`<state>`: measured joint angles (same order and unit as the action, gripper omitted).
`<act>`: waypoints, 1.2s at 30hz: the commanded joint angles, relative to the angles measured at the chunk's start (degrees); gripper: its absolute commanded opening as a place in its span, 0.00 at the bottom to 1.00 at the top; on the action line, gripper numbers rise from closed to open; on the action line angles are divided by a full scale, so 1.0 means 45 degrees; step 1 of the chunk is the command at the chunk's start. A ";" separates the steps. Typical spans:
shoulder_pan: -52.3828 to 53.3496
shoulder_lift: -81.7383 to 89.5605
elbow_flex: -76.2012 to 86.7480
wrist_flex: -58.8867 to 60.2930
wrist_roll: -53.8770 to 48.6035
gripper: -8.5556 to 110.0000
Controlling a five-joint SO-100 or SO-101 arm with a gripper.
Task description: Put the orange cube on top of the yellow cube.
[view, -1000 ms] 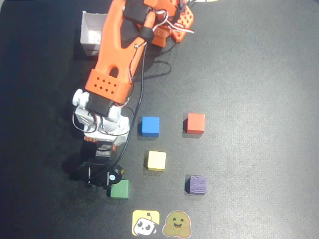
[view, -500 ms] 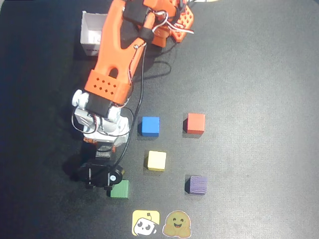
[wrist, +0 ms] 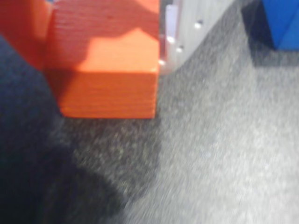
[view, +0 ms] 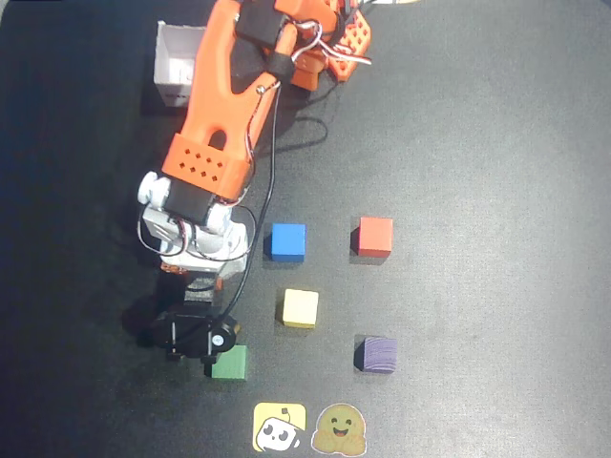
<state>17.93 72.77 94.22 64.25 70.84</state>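
Covering the whole overhead view, a dark table mat [view: 496, 143] carries everything else. Largest on it is the orange arm [view: 224, 105], which reaches from the top edge down the left half of that view to a white and black wrist. Behind the arm at the upper left stands a white box [view: 172, 67].

Under the wrist, the gripper [wrist: 107, 60] is closed on the orange cube [wrist: 110, 70]: the wrist view shows an orange finger [wrist: 21, 28] against the cube's left face and a pale finger [wrist: 187, 28] against its right face. The overhead view hides this cube beneath the arm. Whether the cube touches the mat or sits just above it cannot be told.

The yellow cube [view: 301, 308] sits bare on the mat, to the right of the wrist in the overhead view. Around it lie a blue cube [view: 287, 241] above, a red-orange cube [view: 373, 236] to the upper right, a purple cube [view: 376, 353] to the lower right, and a green cube [view: 229, 364] to the lower left, partly under the black wrist part.

Flat at the bottom edge are a yellow sticker [view: 279, 426] with a white face and, just beside it, a brown sticker [view: 340, 429].
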 commanded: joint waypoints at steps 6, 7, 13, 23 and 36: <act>-0.0352 0.1445 -0.1934 0.1816 0.0527 0.10; -0.0352 0.1543 -0.2070 0.2070 0.0625 0.10; -0.0664 0.2168 -0.2500 0.3105 0.1152 0.10; -0.1758 0.2988 -0.2461 0.3613 0.2285 0.10; -0.3633 0.2930 -0.2363 0.3242 0.3691 0.10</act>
<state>3.08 83.14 85.17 79.80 86.84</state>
